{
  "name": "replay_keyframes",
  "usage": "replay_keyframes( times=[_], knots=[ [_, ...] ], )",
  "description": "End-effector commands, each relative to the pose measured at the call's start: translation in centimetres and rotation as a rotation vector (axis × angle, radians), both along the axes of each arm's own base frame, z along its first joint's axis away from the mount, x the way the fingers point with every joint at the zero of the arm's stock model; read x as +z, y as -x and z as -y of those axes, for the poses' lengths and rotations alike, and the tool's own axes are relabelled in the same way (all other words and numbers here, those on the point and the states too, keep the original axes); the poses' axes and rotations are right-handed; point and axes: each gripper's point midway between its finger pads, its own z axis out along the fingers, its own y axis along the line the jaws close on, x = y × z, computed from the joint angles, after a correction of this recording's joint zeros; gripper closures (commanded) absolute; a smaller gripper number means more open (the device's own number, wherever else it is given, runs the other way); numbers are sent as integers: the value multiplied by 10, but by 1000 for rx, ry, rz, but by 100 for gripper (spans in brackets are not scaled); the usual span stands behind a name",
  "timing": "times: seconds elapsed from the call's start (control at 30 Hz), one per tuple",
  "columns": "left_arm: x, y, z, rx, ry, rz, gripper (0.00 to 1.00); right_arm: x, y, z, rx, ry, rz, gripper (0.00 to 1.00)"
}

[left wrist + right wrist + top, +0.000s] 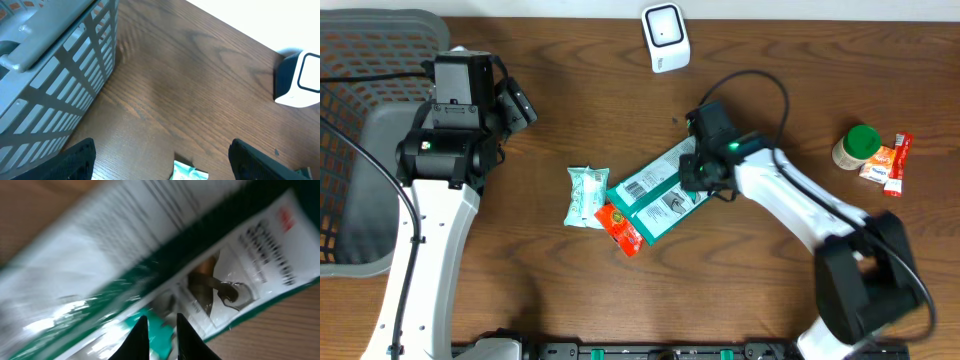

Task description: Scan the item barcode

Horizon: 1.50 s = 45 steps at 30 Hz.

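Green packet (660, 192) at near-shut right gripper (161, 319), hold unclear; left gripper (162, 146) gapes wide

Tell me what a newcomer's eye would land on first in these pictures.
The right claw, nearly closed over a green-and-white packet at the middle of the table, draws the eye first. Next come the big grey basket at the left edge and the small white scanner at the top of the overhead view. The left claw hangs open beside the basket.
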Motion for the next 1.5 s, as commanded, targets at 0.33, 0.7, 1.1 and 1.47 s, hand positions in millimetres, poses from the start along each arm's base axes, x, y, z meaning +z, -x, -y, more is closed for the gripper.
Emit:
replay_keyframes(
  times=[0.33, 0.7, 1.1, 1.47],
  knots=[
    [5, -1, -4, 10, -16, 10, 15, -51, -6, 100, -49, 350, -86, 89],
    [5, -1, -4, 10, -16, 10, 15, 9, -65, 139, 50, 471, 92, 73],
    [5, -1, -4, 10, -16, 10, 15, 50, -46, 5, 134, -14, 108, 65],
    [5, -1, -4, 10, -16, 10, 15, -21, -21, 7, 89, 125, -6, 65]
  ],
)
